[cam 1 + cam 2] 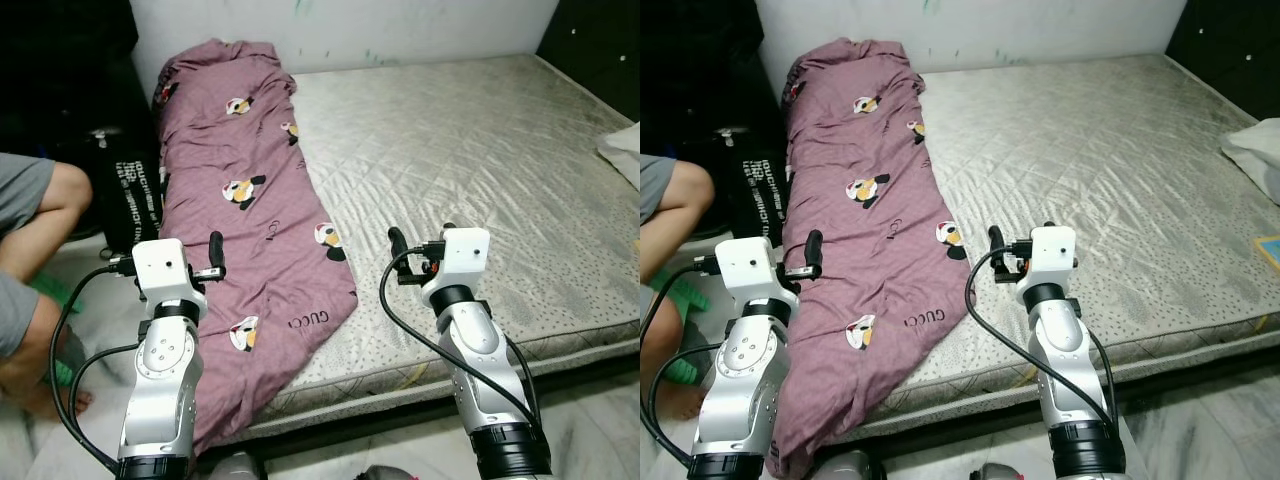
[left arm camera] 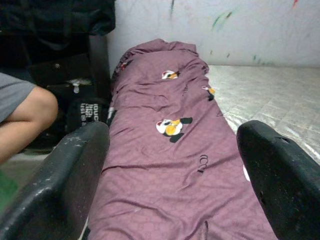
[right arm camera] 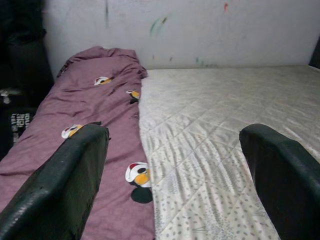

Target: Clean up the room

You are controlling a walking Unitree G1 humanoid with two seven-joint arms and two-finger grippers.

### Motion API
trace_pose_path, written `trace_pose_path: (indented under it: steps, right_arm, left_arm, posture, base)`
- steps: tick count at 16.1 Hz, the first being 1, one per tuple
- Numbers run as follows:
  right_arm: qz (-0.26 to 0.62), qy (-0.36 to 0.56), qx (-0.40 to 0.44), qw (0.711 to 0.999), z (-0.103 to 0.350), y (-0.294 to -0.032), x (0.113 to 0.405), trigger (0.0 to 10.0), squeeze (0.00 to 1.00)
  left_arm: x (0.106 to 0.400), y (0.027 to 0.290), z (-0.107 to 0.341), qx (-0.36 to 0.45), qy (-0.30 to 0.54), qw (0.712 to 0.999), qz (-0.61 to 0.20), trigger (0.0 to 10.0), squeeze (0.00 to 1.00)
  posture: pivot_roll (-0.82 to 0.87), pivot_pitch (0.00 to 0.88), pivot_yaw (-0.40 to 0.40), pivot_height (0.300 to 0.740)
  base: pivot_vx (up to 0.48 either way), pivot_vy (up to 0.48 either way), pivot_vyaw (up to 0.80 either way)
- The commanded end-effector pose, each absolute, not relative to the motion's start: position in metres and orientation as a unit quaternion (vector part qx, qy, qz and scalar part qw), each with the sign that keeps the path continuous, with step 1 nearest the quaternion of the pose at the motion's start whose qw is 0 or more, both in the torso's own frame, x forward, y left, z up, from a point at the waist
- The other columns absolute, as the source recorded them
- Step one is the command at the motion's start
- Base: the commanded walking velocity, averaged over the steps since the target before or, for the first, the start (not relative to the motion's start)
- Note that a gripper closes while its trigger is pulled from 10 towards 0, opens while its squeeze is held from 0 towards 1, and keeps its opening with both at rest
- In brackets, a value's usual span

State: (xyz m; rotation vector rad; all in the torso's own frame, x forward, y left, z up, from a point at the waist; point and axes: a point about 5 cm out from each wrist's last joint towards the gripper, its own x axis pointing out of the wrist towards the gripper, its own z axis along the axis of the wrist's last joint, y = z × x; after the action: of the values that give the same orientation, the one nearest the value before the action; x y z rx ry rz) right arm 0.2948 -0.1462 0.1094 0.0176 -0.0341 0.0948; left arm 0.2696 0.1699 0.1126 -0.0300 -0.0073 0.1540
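Left eye view: the quilt (image 1: 240, 200) lies in a long strip down the left edge of the bed (image 1: 470, 170), from the wall end to the near edge, where its corner spills over toward the floor. The left end effector (image 1: 214, 256) hovers above the quilt's near part; the right end effector (image 1: 398, 255) hangs over bare mattress just beside the quilt's inner border. A person's leg (image 1: 40, 215) sits off the bed's left side, by a black bag (image 1: 130, 190).

Right eye view: a pillow (image 1: 1255, 150) rests at the bed's right edge.

Left wrist view: the fingers (image 2: 70, 180) stand wide apart, empty, with the quilt straight ahead between them.

Right wrist view: its fingers (image 3: 65, 185) are also wide and empty, aimed along the quilt's inner border.

The step in hand looks like taking hold of the quilt to tidy it. Done well, both should drop to the near corners, pinch a real fold of cloth, not the mattress, and lift together, keeping clear of the person.
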Motion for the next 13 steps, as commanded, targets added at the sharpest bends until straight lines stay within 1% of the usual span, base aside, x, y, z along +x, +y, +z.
trace_pose_path:
  steps: [1, 8, 10, 13]
  right_arm:
    - [0.05, -0.022, 0.013, 0.998, 0.1122, -0.1455, 0.2937, 10.0, 0.0]
    - [0.053, -0.023, 0.009, 0.998, 0.1126, -0.1456, 0.2937, 10.0, 0.0]
    - [0.053, -0.024, 0.008, 0.998, 0.1128, -0.1456, 0.2938, 10.0, 0.0]
    - [0.053, -0.024, 0.009, 0.998, 0.1131, -0.1456, 0.2938, 10.0, 0.0]
  left_arm:
    - [0.2693, 0.1708, 0.1115, -0.015, 0.003, 0.997, 0.079, 10.0, 0.0]
    - [0.2708, 0.1698, 0.1119, -0.014, 0.002, 0.997, 0.079, 10.0, 0.0]
    - [0.2711, 0.1698, 0.1122, -0.014, 0.001, 0.997, 0.08, 10.0, 0.0]
    - [0.2713, 0.1698, 0.1127, -0.015, 0.001, 0.997, 0.081, 10.0, 0.0]
  posture:
    - [-0.03, 0.013, -0.005, 0.671]
    - [-0.03, 0.015, -0.009, 0.663]
    - [-0.03, 0.016, -0.009, 0.649]
    - [-0.03, 0.019, -0.009, 0.614]
  base:
    - [0.0, 0.0, 0.0]
    - [0.0, 0.0, 0.0]
    - [0.0, 0.0, 0.0]
    - [0.0, 0.0, 0.0]
